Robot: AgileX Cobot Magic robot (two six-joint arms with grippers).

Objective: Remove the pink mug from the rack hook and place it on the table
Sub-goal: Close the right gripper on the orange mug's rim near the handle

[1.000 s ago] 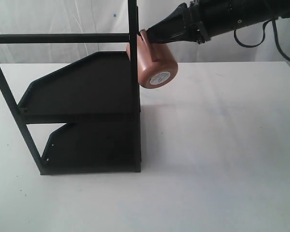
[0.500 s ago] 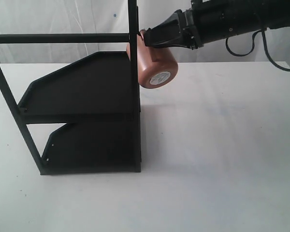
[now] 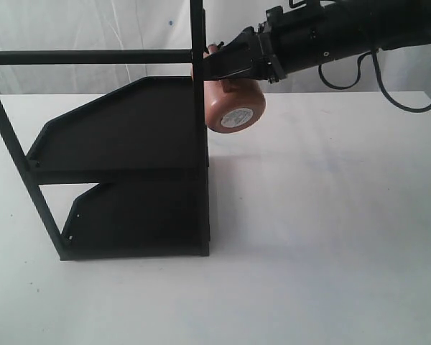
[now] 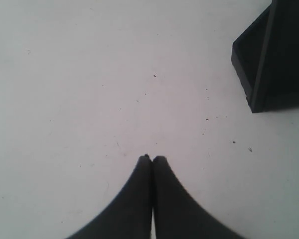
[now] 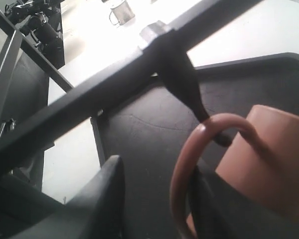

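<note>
Behind the right gripper point(image 3: 212, 66) we see a creased white sheet point(image 3: 93, 29) as backdrop, brightly lit. Far off in the right wrist view, a metal cup point(image 5: 120, 11) and dark gear point(image 5: 37, 22) stand.

Your right gripper point(image 3: 214, 65) sits in upper centre of frame, tip against rack point(image 3: 129, 165) upright post, over top of pink mug point(image 3: 230, 100). Arm enters from upper right, black cable looping below it. Whether fingers are clamped, you cannot tell from here. Mug hangs tilted just right of post, touching it, base with round white sticker facing lower right. Mug well above table point(image 3: 330, 230). Rack fills left half: crossbar across upper left, two angled dark shelves below, feet on white table.
</note>
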